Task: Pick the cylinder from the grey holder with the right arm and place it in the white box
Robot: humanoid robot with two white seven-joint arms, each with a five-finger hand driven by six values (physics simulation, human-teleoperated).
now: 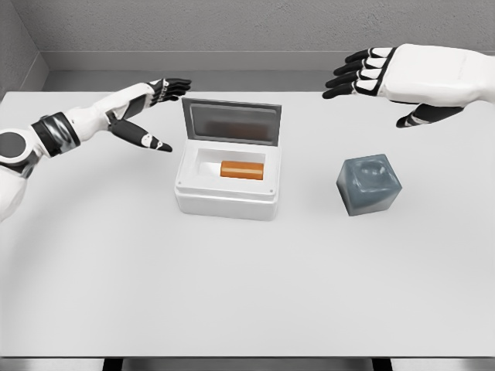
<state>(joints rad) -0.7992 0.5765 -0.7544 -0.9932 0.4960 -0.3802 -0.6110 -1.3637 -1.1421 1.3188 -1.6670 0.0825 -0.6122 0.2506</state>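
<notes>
Lying in the white box [193, 202], the orange cylinder [242, 170] sits well apart from the spread right robot hand [387, 77].

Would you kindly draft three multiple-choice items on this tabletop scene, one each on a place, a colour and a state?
1. Where does the orange cylinder lie?
A. In the grey holder
B. Inside the white box
C. On the bare table

2. What colour is the holder to the right of the box?
A. Grey
B. Red
C. Green

3. In what state is the lid of the white box?
A. Shut flat
C. Lying on the table
B. Raised open

Key: 1 B, the cylinder lies on its side in the box's cavity. 2 A, the block is blue-grey. 3 B, the lid stands up behind the cavity.
</notes>
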